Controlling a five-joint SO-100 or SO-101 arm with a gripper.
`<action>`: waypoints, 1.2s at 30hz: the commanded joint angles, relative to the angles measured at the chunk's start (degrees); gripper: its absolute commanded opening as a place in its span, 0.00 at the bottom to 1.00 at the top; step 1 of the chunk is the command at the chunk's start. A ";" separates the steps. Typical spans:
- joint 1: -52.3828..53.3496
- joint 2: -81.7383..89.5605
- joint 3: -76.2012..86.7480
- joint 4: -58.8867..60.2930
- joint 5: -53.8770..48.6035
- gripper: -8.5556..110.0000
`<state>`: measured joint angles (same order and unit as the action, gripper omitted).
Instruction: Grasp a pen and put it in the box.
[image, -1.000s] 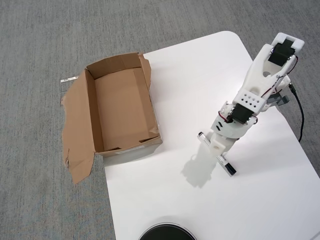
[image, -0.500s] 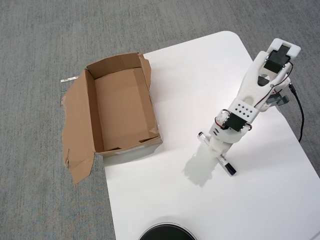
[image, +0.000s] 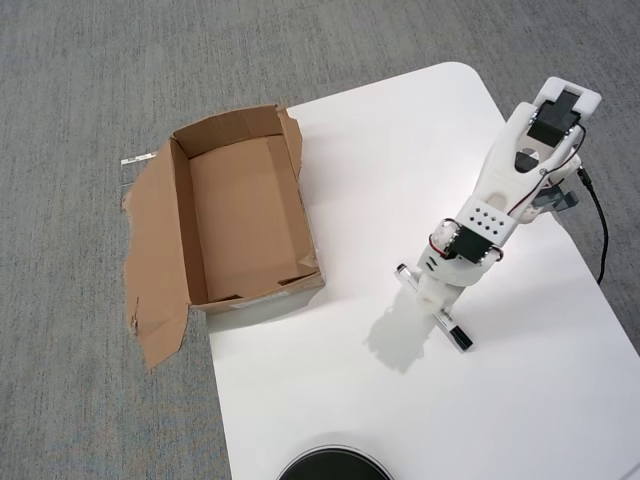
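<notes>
No brand, label or print can be read anywhere at this size; any marking on the pen (image: 452, 329) is too small to make out. The pen lies flat on the white counter (image: 400, 150), near the middle of its width and well apart from the box (image: 243, 215). Its long axis runs on a diagonal, from an upper-left end at about the middle of the counter's width down to a dark end that points toward the lower right edge. Only the two ends show clearly; the middle of the barrel is covered by the arm (image: 505, 180), which reaches down from the counter's upper right corner. The tool (image: 432, 296) sits directly over the pen's middle, low to the surface, and its shadow falls on the counter just below and to the left. From straight above the fingers are hidden under the wrist, so I cannot tell whether they are apart, together or clamped on the barrel. The box stands open at the counter's left edge, hanging partly over the grey carpet (image: 80, 80), long axis running top to bottom, with its ragged flap folded out to the left. Its inside is bare cardboard. A dark round object (image: 333, 465) pokes in at the counter's bottom edge. Compared with half a second ago, nothing has visibly shifted: arm, pen and box all sit in the same places.
</notes>
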<state>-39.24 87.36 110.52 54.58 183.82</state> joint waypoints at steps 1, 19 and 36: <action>-0.31 1.05 -1.63 -0.53 2.33 0.31; -0.66 0.70 -6.90 -4.04 2.24 0.31; -2.86 0.53 -7.69 -6.15 2.24 0.31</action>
<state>-41.62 87.36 104.37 49.04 183.82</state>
